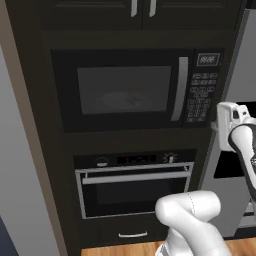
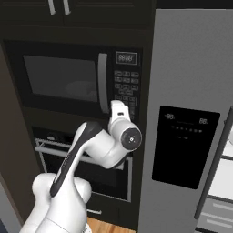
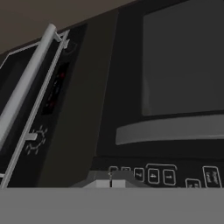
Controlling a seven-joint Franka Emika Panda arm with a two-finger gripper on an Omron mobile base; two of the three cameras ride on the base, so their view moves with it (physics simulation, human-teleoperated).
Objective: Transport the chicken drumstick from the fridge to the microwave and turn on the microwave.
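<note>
Left base view: the microwave [image 1: 135, 90] door is shut, something pale and indistinct on its turntable; the oven [image 1: 134, 186] sits below. Right base view: the fridge [image 2: 191, 118] stands right of it. Hand view: the gripper [image 3: 111, 177], clenched empty, at the keypad [image 3: 159, 175].

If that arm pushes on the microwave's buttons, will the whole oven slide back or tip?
Probably not. The microwave sits built into dark cabinetry, flush all around, so it likely stays put. Its keypad looks flat; expect little give under the shut gripper.
</note>
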